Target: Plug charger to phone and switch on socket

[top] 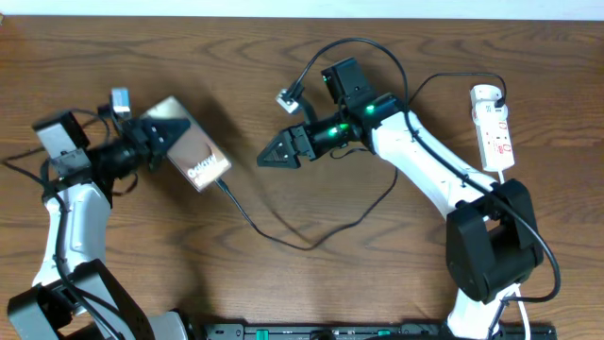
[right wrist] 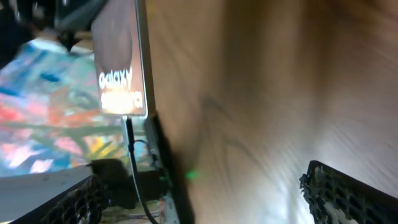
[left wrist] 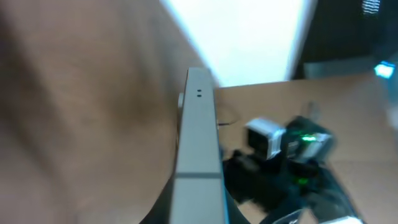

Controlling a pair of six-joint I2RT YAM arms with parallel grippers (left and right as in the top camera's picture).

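Currently your left gripper [top: 154,133] is clamped on one short end of the phone [top: 192,156], a flat, glossy dark slab with white "Galaxy" lettering near its other end. From your left wrist camera you see the phone edge-on: a smooth, matte silver-grey rim with two tiny holes in it.

The charger [top: 283,238], a thin black cable, meets the phone's free short end and runs away in a loose curve over the table [top: 236,57], whose brown wood shows a strong grain. In your right wrist view the cable tip sits against the phone's edge just below the lettering.

Your right gripper [top: 266,159] hangs near the middle of the table, apart from the phone, pointing towards it, with its jaws spread wide and nothing between them. Its fingers [right wrist: 345,193] are black with a ribbed, gridded texture.

The socket [top: 495,127] lies at the table's far right: a narrow white plastic strip with a rounded end and red marks. Neither gripper touches it.
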